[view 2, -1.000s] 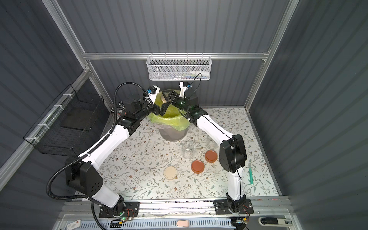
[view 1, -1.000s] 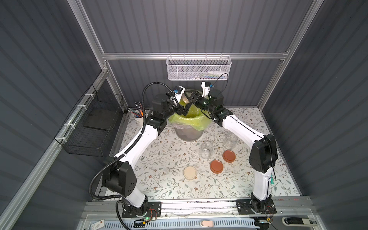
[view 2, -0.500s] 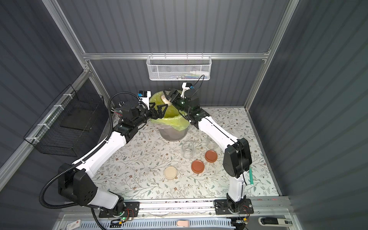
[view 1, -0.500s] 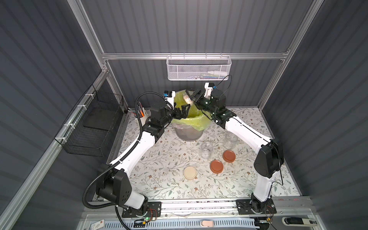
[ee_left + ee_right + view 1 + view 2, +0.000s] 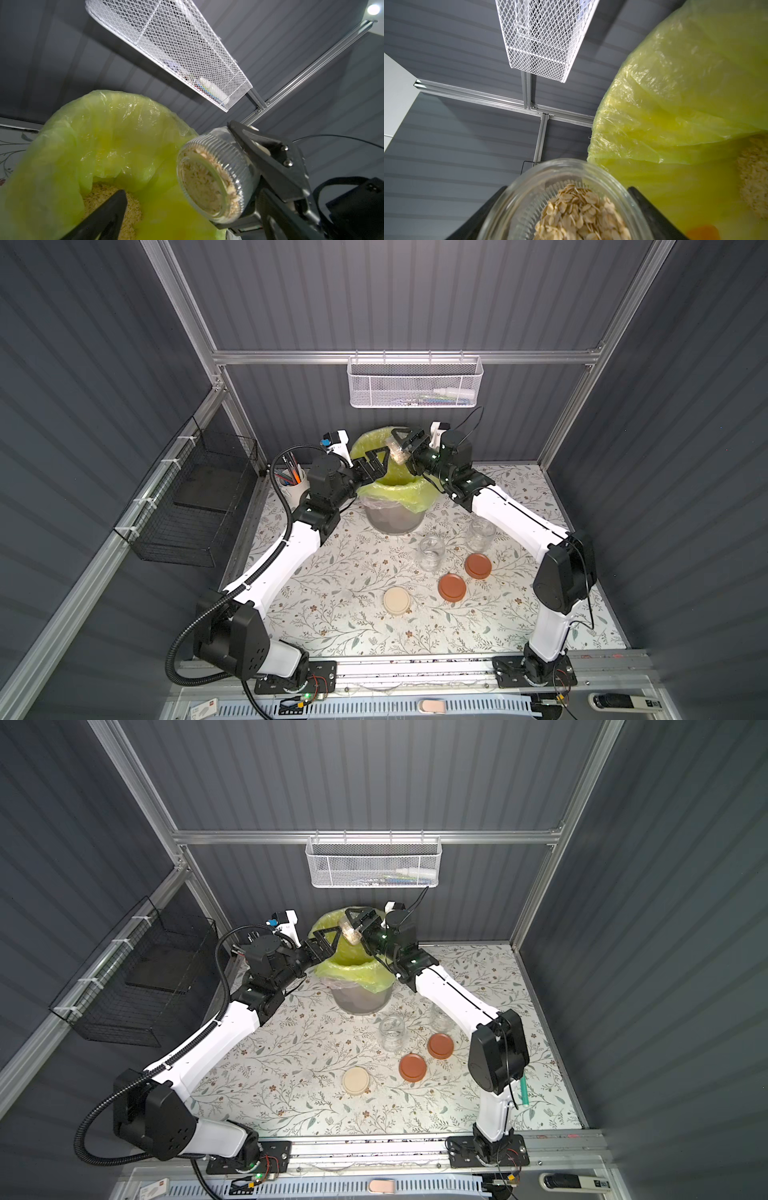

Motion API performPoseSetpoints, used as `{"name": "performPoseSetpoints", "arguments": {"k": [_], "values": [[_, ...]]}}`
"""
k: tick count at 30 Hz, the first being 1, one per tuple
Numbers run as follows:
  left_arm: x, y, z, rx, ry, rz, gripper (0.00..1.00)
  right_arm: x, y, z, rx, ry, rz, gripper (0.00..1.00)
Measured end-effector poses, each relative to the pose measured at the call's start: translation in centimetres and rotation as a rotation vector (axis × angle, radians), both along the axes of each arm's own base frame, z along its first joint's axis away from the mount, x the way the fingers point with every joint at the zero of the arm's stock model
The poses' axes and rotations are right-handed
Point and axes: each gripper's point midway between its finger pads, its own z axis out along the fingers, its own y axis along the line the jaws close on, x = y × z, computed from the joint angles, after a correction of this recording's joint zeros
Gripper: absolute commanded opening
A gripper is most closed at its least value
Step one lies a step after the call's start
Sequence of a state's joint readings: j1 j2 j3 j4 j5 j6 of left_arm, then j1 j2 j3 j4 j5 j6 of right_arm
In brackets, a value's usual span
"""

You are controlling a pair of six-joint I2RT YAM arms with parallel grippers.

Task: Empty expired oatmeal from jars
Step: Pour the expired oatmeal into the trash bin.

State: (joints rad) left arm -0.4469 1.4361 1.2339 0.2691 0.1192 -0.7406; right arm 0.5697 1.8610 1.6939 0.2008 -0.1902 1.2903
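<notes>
Tipping the jar (image 5: 218, 166) over the bin (image 5: 395, 516)
Holds it sideways in the right gripper (image 5: 353, 924) above the bin's far rim, jaws clamped on the glass, mouth away from the bag (image 5: 411, 489), oatmeal (image 5: 204, 187) packed at the base; has drawn the left gripper (image 5: 380, 462) back from beside the jar a second ago to the bin's left rim, jaws wide and empty; leaves two empty jars (image 5: 432, 551) standing just before the bin

Open jar (image 5: 228, 151) of oatmeal (image 5: 203, 187) at bag (image 5: 93, 133) rim

readable text: none | white box (image 5: 206, 708) at the front: print too small to read
</notes>
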Motion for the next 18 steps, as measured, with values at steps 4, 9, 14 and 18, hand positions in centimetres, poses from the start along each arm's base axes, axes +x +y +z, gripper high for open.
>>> {"name": "performPoseSetpoints", "arguments": {"k": [4,9,14,18], "values": [[-0.3,-0.6,0.7,-0.063,0.010,-0.008,1.00,0.0,0.0,0.1,0.038,0.035,-0.005,0.54],[-0.3,-0.6,1.6,-0.131,0.009,0.000,1.00,0.0,0.0,0.1,0.085,0.078,-0.009,0.54],[-0.2,-0.5,1.9,-0.172,0.003,0.007,1.00,-0.1,0.1,0.5,0.144,0.106,-0.008,0.53],[0.1,-0.5,1.7,-0.185,0.007,0.013,1.00,-0.2,0.2,0.6,0.180,0.125,-0.003,0.53]]}}
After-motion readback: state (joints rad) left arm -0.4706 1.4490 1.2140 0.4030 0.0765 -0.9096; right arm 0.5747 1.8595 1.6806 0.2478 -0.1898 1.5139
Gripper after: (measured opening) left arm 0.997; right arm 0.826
